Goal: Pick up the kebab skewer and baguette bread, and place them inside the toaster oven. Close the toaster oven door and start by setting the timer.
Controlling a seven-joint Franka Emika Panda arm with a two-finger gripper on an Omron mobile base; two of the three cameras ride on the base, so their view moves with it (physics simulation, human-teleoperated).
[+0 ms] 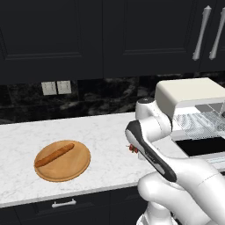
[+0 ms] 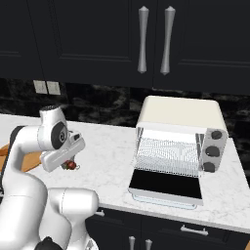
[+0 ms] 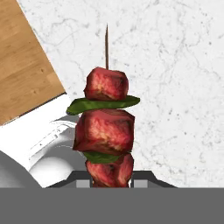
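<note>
My gripper is shut on the kebab skewer, whose red meat chunks and green slices rise from between the fingers above the marble counter. In the base views the kebab skewer hangs at the hand over the counter, between board and oven. The baguette bread lies on the round wooden board at the left. The cream-white toaster oven stands at the right. Its toaster oven door is folded down flat, baring the wire rack.
Three knobs sit on the oven's right front. Dark wall cabinets with silver handles hang above. Wall outlets are on the black backsplash. A corner of the wooden floor shows in the hand view. The counter's front edge runs close to the arm.
</note>
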